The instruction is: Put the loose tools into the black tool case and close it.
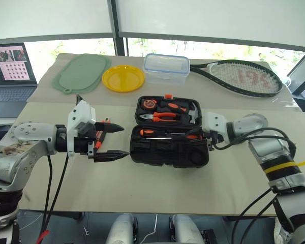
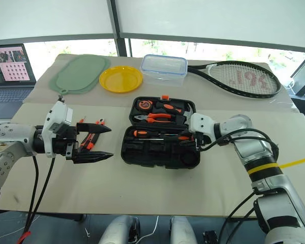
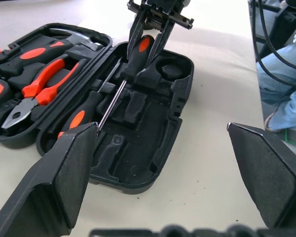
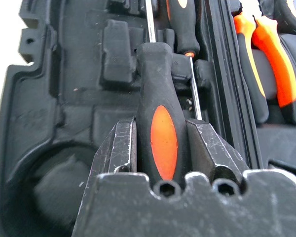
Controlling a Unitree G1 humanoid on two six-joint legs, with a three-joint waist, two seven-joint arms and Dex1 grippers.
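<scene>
The black tool case [image 1: 165,155] lies open in the middle of the table. My right gripper [image 4: 163,131] is shut on the black-orange handle of a thin screwdriver [image 3: 137,55]. It holds the screwdriver low over the case's near half, shaft pointing along the moulded slots. A second thin screwdriver [image 3: 78,118] lies in a slot beside it. My left gripper [image 1: 125,141] hovers open and holds nothing, just left of the case. Behind its fingers, orange-black loose tools [image 2: 90,134] lie on the table, partly hidden.
The case's far half holds orange-handled pliers [image 1: 165,116], a hammer and a tape measure [image 1: 149,104]. At the back stand a clear lidded box [image 1: 166,68], a yellow plate [image 1: 123,78], a green mat [image 1: 81,72] and a racket [image 1: 244,77]. A laptop [image 1: 10,71] sits far left.
</scene>
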